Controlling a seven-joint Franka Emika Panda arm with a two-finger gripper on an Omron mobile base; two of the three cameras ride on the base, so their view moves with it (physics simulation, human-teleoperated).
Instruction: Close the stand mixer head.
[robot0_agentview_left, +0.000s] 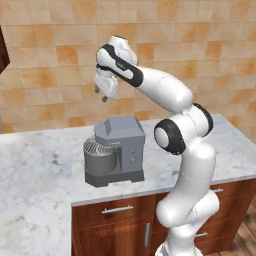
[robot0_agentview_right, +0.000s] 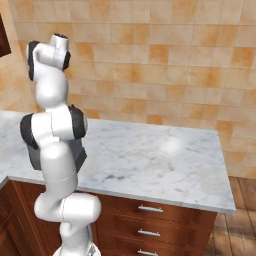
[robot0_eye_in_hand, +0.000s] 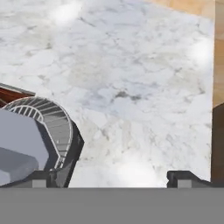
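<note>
Two dark fingertips (robot0_eye_in_hand: 183, 178) stand wide apart, so the gripper (robot0_agentview_left: 104, 96) is empty, hovering upper centre-left, well above the stand mixer head (robot0_agentview_left: 120, 131). That head sits mid-frame on the marble counter (robot0_agentview_left: 40, 175), above its metal bowl (robot0_agentview_left: 99, 159).

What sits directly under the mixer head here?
Under the mixer head the wire guard shows, above the bowl on the grey base. The bowl's inside is hidden. The gripper hovers above the head, touching nothing.
</note>
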